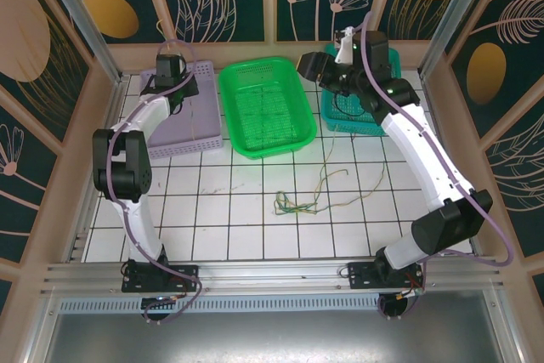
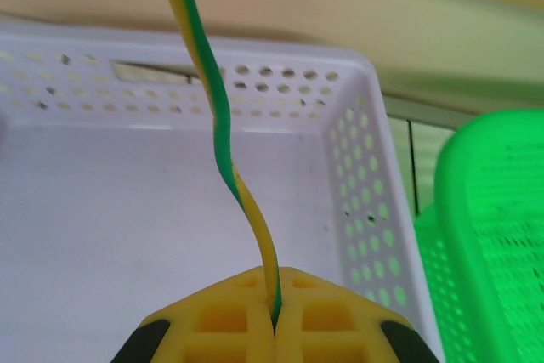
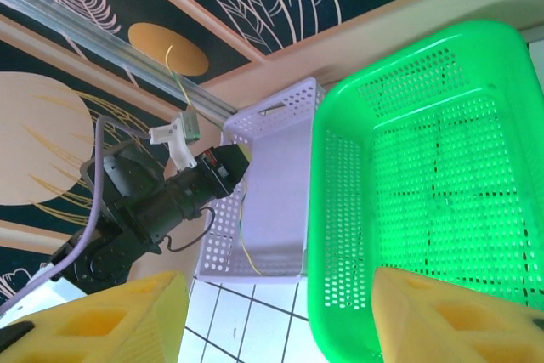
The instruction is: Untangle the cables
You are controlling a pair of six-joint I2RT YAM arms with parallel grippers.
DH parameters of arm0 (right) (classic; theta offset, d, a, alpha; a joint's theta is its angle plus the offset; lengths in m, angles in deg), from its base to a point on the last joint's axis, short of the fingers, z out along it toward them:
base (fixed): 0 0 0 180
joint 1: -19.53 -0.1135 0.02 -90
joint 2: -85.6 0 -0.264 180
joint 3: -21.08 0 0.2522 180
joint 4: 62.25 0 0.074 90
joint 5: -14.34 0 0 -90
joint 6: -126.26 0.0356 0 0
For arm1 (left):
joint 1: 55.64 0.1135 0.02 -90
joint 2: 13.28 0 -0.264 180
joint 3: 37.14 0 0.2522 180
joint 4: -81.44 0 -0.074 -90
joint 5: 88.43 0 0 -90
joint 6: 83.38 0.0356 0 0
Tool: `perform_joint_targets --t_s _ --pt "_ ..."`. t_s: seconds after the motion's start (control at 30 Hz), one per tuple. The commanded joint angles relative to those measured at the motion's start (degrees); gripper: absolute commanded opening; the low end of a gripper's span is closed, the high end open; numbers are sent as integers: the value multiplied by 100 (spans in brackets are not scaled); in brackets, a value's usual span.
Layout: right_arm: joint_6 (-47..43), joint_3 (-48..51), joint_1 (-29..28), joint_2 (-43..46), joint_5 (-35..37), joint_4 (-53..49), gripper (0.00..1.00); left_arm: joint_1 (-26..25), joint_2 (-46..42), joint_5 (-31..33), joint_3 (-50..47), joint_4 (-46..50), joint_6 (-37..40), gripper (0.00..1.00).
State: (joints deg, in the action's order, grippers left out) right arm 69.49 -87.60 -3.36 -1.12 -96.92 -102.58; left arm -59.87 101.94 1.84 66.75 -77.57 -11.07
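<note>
Left claw (image 2: pixel 276 319) clenches a green-yellow cable (image 2: pixel 223 150) over the lilac basket (image 2: pixel 361 150), apparently due for release; right claw (image 3: pixel 276 303) gapes empty, other cables (image 1: pixel 293 203) tangled on the worktop (image 1: pixel 212 229) at six o'clock of the green basket (image 1: pixel 255 66)

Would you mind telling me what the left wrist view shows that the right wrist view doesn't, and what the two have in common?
Left wrist view: a close-up of the left pincer shut on a green-and-yellow striped cable that runs up the frame from it. Right wrist view: the right pincer open with nothing between its fingers, and the left arm seen from a distance. Shared: the pale purple basket and the green basket beside it.
</note>
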Motion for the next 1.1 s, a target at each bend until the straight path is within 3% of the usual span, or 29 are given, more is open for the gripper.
perform_joint_targets --t_s 0.0,0.27,0.5,0.6,0.8,0.9,1.07 --pt "94 117 -83 273 -48 222 59 -8 129 -592 134 619 -346 0" --pt "113 222 -141 432 -10 222 59 -8 -39 -1058 -211 885 -813 0" --pt "140 402 -180 615 34 231 58 19 132 -1179 0 1692 -1421 0" --pt "139 480 -181 686 29 238 58 36 388 -1006 299 2230 -1802 0" --pt "140 609 -180 735 -1 260 58 44 1124 -1236 1326 2884 -2442 0" --pt "107 649 -180 766 25 241 58 45 1442 -963 1946 3399 -2763 0" --pt "52 728 -180 818 84 216 58 45 1430 -832 2051 3480 -3293 0"
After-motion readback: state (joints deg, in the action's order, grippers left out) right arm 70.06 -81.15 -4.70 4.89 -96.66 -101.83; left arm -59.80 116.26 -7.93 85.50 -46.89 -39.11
